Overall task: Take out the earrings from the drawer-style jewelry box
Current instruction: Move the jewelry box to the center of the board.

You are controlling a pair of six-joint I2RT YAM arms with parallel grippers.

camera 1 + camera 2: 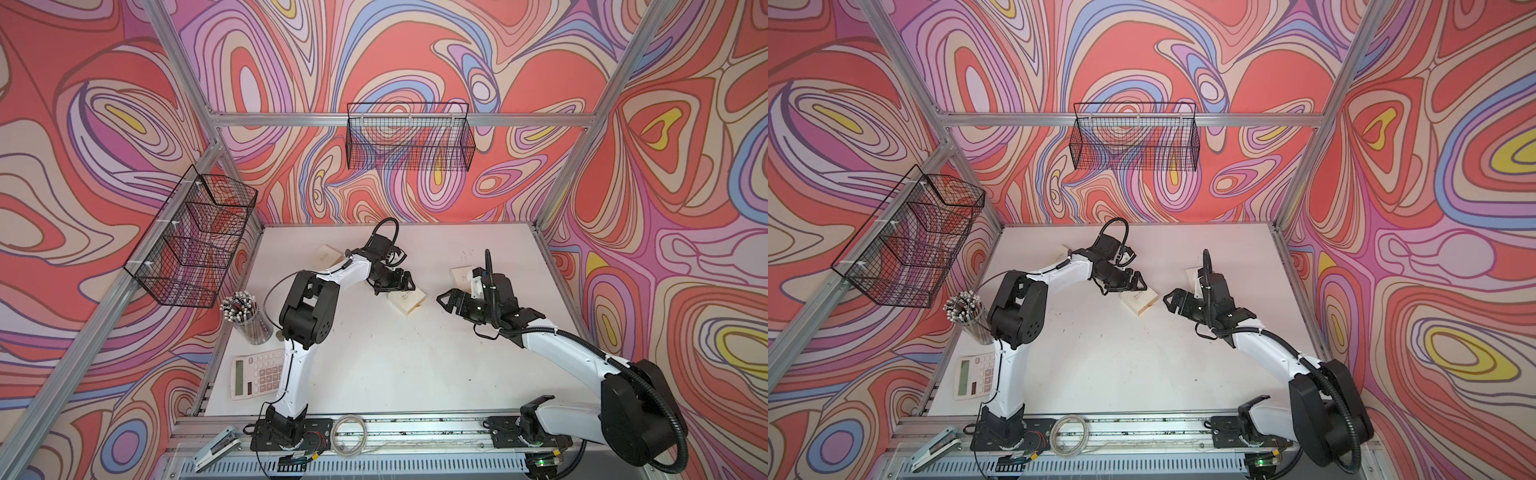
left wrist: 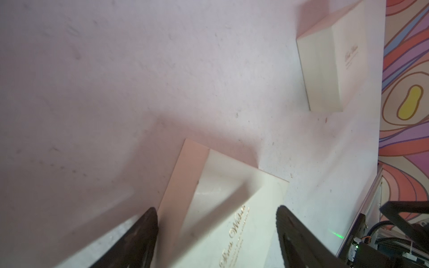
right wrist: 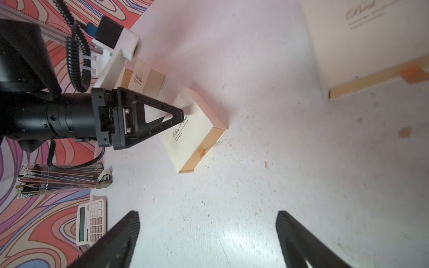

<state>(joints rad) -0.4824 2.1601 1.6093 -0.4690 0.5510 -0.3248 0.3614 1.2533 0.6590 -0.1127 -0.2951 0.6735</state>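
Observation:
A cream drawer-style jewelry box [image 1: 409, 301] [image 1: 1140, 303] with gold script lies mid-table. In the right wrist view its tan drawer end with a ribbon tab [image 3: 202, 152] faces the table's front and looks pushed in. My left gripper [image 1: 409, 286] [image 2: 216, 208] is open over the box's far end, one finger on each side. I cannot tell whether a fingertip [image 3: 181, 113] touches the lid. My right gripper [image 1: 441, 300] [image 3: 207, 213] hangs open above bare table to the box's right, holding nothing. The earrings are hidden.
Three more cream boxes lie on the table, one behind my right arm [image 1: 460, 274] [image 2: 329, 69], one mostly hidden behind my left arm and one at the back left [image 1: 328, 254] [image 3: 144, 79]. A pencil cup [image 1: 247, 316] and calculator [image 1: 257, 374] stand at the left edge. Wire baskets [image 1: 409, 137] hang on the walls.

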